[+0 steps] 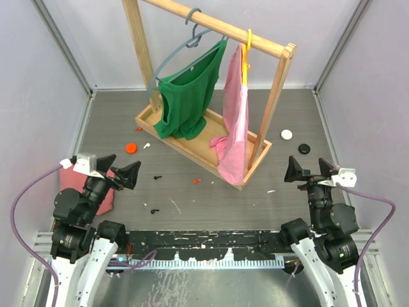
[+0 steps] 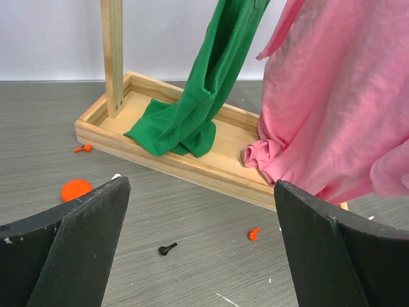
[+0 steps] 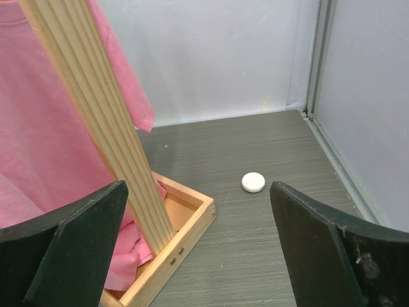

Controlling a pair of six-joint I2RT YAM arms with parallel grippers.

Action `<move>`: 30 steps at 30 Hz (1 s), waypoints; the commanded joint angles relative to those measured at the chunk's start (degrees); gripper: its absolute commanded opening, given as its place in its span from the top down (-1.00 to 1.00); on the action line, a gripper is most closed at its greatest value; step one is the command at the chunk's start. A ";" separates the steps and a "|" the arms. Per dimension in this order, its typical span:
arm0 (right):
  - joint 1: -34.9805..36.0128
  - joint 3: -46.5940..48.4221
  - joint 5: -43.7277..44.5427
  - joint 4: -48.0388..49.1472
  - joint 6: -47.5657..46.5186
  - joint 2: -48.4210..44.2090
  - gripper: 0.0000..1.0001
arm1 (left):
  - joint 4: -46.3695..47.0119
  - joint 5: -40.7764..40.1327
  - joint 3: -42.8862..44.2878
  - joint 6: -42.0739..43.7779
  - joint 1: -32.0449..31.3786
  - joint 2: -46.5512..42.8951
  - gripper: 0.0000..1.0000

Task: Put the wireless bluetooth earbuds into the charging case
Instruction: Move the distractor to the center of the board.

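Tiny earbuds lie scattered on the grey table: a black earbud (image 1: pixel 157 177) (image 2: pixel 167 248), a second black one (image 1: pixel 154 211), an orange-red earbud (image 1: pixel 197 181) (image 2: pixel 254 234), another orange-red one (image 1: pixel 138 128) (image 2: pixel 83 148) and a white one (image 1: pixel 147 145). Three round pucks look like charging cases: orange (image 1: pixel 131 148) (image 2: pixel 76 190), white (image 1: pixel 286 134) (image 3: pixel 253 182) and black (image 1: pixel 304 148). My left gripper (image 1: pixel 121 169) (image 2: pixel 201 211) hangs open and empty, short of the black and orange-red earbuds. My right gripper (image 1: pixel 308 167) (image 3: pixel 198 188) is open and empty, facing the white puck.
A wooden clothes rack (image 1: pixel 206 148) stands mid-table on a tray base (image 2: pixel 192 171) (image 3: pixel 185 233), with a green shirt (image 1: pixel 188 96) and a pink shirt (image 1: pixel 235 128) hanging into it. A pink cloth (image 1: pixel 107 195) lies by the left arm. Walls close in the back and both sides.
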 commanded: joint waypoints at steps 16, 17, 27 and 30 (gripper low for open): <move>-0.26 4.60 -16.78 -4.55 16.70 24.57 -0.99 | 3.76 0.39 0.57 1.11 -0.55 -0.29 -0.96; -0.27 3.72 -17.78 -4.93 17.62 25.16 -0.99 | 3.76 0.39 0.56 1.11 -0.70 -0.30 -0.96; -0.24 -7.97 -28.80 -2.41 27.89 29.56 -0.99 | 3.76 0.52 0.48 1.25 -0.95 -0.09 -0.96; 0.37 -11.70 -29.76 0.85 29.51 30.31 -0.99 | 3.75 0.43 0.48 1.30 -1.02 0.15 -0.96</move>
